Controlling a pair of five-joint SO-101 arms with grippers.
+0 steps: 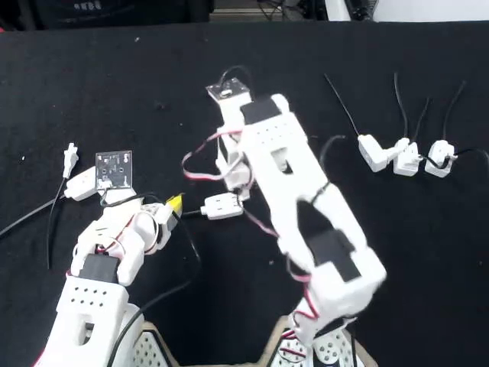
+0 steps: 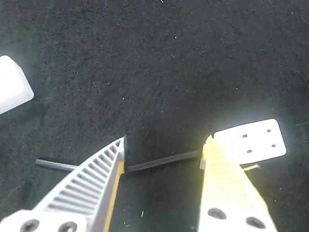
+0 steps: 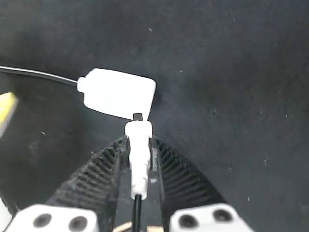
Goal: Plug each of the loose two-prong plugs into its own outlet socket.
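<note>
The right gripper (image 3: pixel 139 149) was clamped on a white two-prong plug (image 3: pixel 138 131), which was held in line with the black ribbed fingers (image 3: pixel 104 169), its black cord (image 3: pixel 137 209) running back between them. The plug's front end was held above the edge of a white outlet socket (image 3: pixel 118 93); the prongs were not seated. The socket was laid flat near the middle of the black table (image 1: pixel 397 252), and its cable (image 2: pixel 159 162) was led away toward the left gripper (image 2: pixel 164 145). That gripper was spread wide, nothing grasped, with the cable lying across the gap between its white and yellow fingers. Just beyond the yellow finger (image 2: pixel 227 188) the socket's slotted face was seen. Farther left on the table a loose plug (image 1: pixel 70 158) was found, and well apart to the right three white corded pieces (image 1: pixel 406 159) were lined up.
</note>
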